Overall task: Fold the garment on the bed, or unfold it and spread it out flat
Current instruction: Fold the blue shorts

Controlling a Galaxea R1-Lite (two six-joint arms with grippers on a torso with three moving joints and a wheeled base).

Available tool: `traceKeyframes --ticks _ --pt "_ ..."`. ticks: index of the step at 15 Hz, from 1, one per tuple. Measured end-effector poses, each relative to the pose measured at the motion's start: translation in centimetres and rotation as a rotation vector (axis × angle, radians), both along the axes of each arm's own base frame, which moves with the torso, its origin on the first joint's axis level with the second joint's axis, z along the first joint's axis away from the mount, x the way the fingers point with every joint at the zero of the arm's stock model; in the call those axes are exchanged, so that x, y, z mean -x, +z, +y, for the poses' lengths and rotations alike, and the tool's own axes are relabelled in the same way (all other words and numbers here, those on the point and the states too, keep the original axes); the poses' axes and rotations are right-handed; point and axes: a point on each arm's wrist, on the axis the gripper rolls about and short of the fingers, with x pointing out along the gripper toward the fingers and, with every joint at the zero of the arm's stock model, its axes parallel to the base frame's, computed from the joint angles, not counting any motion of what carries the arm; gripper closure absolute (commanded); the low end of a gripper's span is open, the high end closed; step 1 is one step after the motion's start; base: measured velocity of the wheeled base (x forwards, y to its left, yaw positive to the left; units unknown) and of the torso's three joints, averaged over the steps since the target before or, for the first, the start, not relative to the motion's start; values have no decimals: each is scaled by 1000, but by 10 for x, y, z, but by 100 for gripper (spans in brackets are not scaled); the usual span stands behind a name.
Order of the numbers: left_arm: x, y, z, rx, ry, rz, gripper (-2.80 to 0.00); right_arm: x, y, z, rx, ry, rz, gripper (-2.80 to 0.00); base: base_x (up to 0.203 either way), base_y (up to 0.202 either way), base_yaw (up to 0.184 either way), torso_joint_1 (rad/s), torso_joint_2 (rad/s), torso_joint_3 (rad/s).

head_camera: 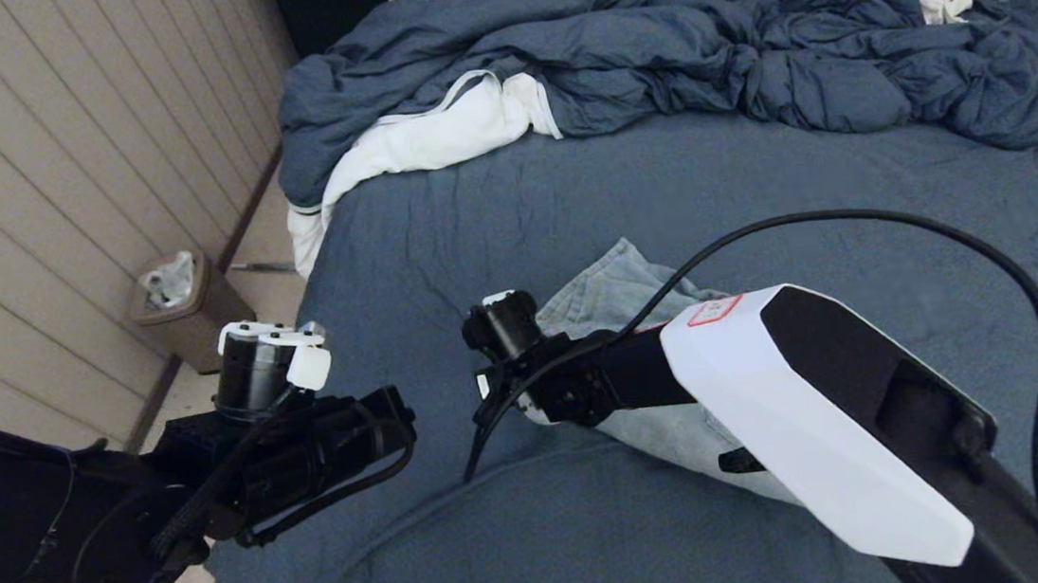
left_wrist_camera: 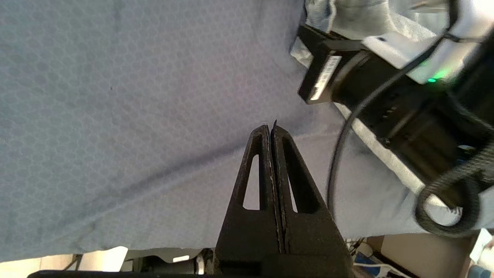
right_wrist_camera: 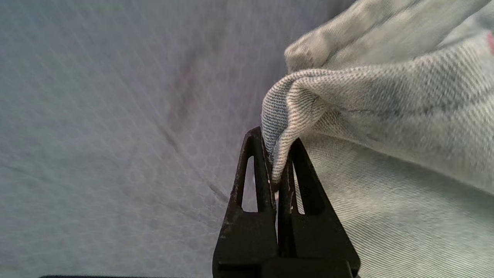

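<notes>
While the right gripper (right_wrist_camera: 274, 154) pinches a fold of the shorts (right_wrist_camera: 386, 154) between its fingers, the garment lies crumpled at the lower centre of the head view on the bed (head_camera: 756, 183). Left gripper (left_wrist_camera: 271, 129) sits at lower left over the sheet, fingers pressed together, empty. Duvet (head_camera: 694, 36) bunched along the top.

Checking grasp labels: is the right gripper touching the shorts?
Touching. The right wrist view shows the right gripper shut on a fold of the shorts.
</notes>
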Motion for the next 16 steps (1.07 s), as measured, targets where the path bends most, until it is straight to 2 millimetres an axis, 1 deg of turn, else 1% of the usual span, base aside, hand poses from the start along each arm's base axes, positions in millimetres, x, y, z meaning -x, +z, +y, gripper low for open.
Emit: traceKeyframes --ticks 3,4,7,10,13,15,16 --pt "-1 -3 -1 -5 -3 8 0 -1 -3 0 8 3 5 0 0 0 0 0 0 0" --pt "-1 -3 -2 -5 -3 7 0 0 -3 0 9 2 6 -280 0 0 0 0 0 0" --pt "-2 -5 -3 -4 -3 5 0 2 4 -2 6 6 3 -280 0 0 0 0 0 0" --pt "-2 -6 -3 -3 -5 4 0 13 24 -9 -33 76 29 -280 0 0 0 0 0 0" --pt "-1 -7 -5 -4 -11 5 0 33 59 -19 -73 122 15 -280 0 0 0 0 0 0" --pt "0 -6 -5 1 -11 -2 0 45 85 -28 -101 127 -10 -280 0 0 0 0 0 0" --pt "0 -6 -5 0 -11 -2 0 51 94 -35 -108 124 -15 -280 0 0 0 0 0 0"
